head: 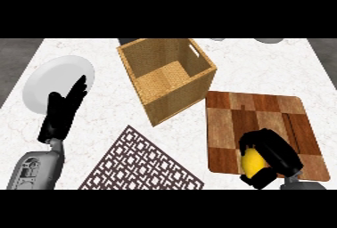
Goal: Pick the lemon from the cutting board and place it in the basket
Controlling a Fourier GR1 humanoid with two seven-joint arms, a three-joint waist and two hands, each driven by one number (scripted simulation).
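White marbled counter (105, 113) filled our view, with dark floor showing past both of its side edges. At the far left lay a white plate (56, 75), which has no part in this job. Our left hand (63, 109) rested over the plate's near rim, fingers straight and pointing up, holding nothing. We judged it was parked there to stay out of the working arm's way.

Next along, near the front edge, a dark brown latticed mat (141, 164) lay flat and at an angle, well apart from either hand. Behind it stood the woven basket (181, 95), turned corner-on to us. Its mouth was open to the top and we saw nothing inside. It sat just beside the far left corner of the wooden cutting board (263, 116), so we reckoned the carry would be a short one, up and leftward over the basket's near wall.

At the right, over the board's near edge, our right hand (276, 151) was curled around the lemon (251, 162), with yellow peeking out between thumb and fingers. The wrap hid most of the fruit, which is what a round, rolling thing calls for. We could not tell whether the lemon had left the wood yet. By our reading the grasp was made, and the lift and the placing remained.
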